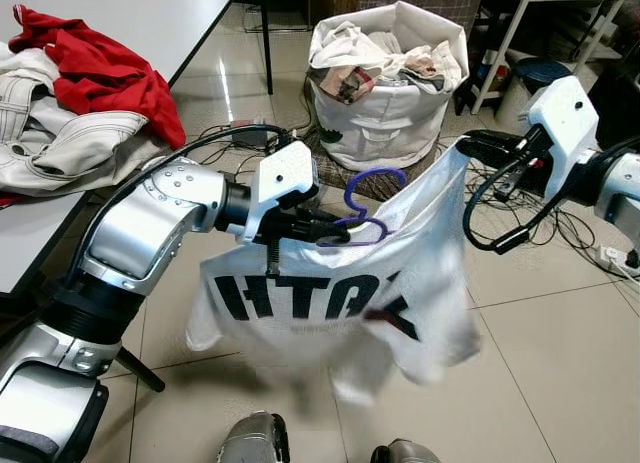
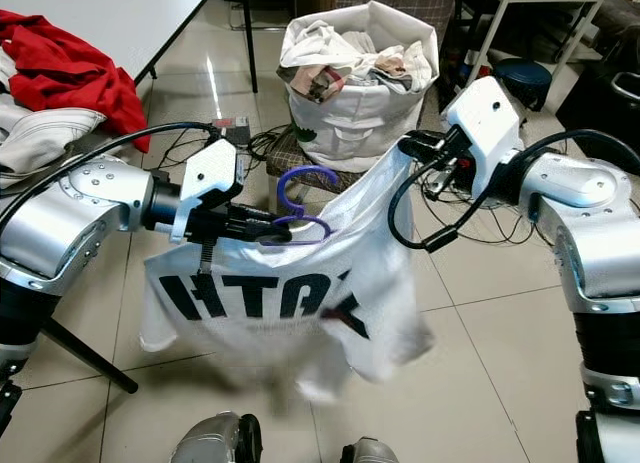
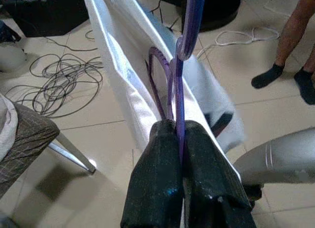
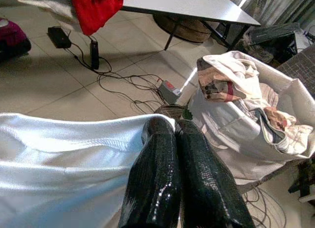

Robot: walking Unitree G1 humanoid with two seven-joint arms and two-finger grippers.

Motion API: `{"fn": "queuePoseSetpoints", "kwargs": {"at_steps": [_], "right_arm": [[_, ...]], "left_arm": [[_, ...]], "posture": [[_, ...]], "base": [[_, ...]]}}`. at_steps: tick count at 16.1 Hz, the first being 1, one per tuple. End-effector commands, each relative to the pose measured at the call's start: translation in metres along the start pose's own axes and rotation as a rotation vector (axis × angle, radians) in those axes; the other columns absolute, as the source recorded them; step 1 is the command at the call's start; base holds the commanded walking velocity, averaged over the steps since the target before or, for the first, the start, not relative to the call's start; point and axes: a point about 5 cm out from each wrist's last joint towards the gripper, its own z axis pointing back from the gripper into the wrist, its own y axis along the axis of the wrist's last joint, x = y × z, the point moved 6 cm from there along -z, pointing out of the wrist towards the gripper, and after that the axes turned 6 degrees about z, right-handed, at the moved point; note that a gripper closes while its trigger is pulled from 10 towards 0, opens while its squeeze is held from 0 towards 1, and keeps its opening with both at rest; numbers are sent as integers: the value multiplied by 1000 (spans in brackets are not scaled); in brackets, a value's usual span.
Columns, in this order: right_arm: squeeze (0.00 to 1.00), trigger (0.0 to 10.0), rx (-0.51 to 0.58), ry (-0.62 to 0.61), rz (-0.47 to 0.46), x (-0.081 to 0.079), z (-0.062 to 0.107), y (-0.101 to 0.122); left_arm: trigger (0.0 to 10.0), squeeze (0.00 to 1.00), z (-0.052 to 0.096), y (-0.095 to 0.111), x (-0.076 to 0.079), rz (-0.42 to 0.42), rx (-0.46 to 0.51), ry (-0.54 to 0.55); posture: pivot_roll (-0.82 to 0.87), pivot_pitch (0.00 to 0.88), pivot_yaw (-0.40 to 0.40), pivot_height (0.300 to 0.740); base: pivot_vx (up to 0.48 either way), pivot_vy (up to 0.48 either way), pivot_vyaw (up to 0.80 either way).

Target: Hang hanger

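Note:
A white T-shirt (image 1: 330, 303) with black lettering hangs in the air between my two arms, above the tiled floor. A purple hanger (image 1: 368, 195) pokes out of its neck opening, hook upward. My left gripper (image 1: 335, 228) is shut on the purple hanger at the collar; in the left wrist view the black fingers (image 3: 162, 188) pinch the hanger's stem (image 3: 179, 90). My right gripper (image 1: 470, 146) is shut on the shirt's shoulder edge, holding it up; the right wrist view shows its fingertips (image 4: 162, 139) clamping the white fabric (image 4: 64, 164).
A white laundry bag (image 1: 385, 78) full of clothes stands just behind the shirt. A table (image 1: 150, 13) at the left carries a red garment (image 1: 100, 68) and a cream jacket (image 1: 60, 133). Cables (image 1: 590, 233) lie on the floor at the right. A person's legs (image 3: 290, 46) stand nearby.

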Motion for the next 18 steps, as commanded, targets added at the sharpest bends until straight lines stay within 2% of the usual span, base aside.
{"fn": "queuePoseSetpoints", "kwargs": {"at_steps": [1, 2, 3, 5, 6, 7, 11, 14, 17, 18], "right_arm": [[0, 0, -2, -20, 37, 9, 7, 3], [0, 0, -20, -14, 46, 9, 8, 0], [0, 0, -81, 0, 92, 8, 12, -11], [0, 0, -116, 3, 91, 8, 15, -22], [0, 0, -129, -7, 82, 9, 17, -28], [0, 0, -117, -26, 65, 11, 17, -27], [0, 0, -110, -57, 56, 18, 14, -29], [0, 0, -52, -36, 45, 16, 10, -13], [0, 0, -18, 10, 52, 6, 4, -2], [0, 0, -6, 26, 57, 2, 2, 2]], "left_arm": [[0, 0, 5, -1, -4, -19, -29, 14], [0, 0, 7, -4, -7, -29, -48, 26], [0, 0, 12, -1, -20, -20, -35, 82], [0, 0, 23, 10, -32, -28, 7, 122], [0, 0, 31, 19, -37, -31, 45, 125], [0, 0, 33, 21, -34, -31, 45, 105], [0, 0, 28, 17, -21, -49, 22, 14], [0, 0, 17, 17, -23, -37, 27, 37], [0, 0, 5, 16, -32, -25, 32, 97], [0, 0, 0, 18, -29, -26, 38, 75]], "posture": [[-77, 36, -2, 740], [-77, 35, -2, 740], [-78, 36, -2, 740], [-77, 36, -2, 740], [-78, 37, 1, 740], [-78, 38, 1, 740], [-78, 40, 1, 740], [-79, 43, -2, 740], [-83, 45, -5, 740], [-83, 45, -6, 740]], "base": [[0, 0, 0], [0, 0, 0], [0, 0, 0], [0, 0, 0], [0, 0, 0], [0, 0, 0], [0, 0, 0], [0, 0, 0], [0, 0, 0], [0, 0, 0]]}}
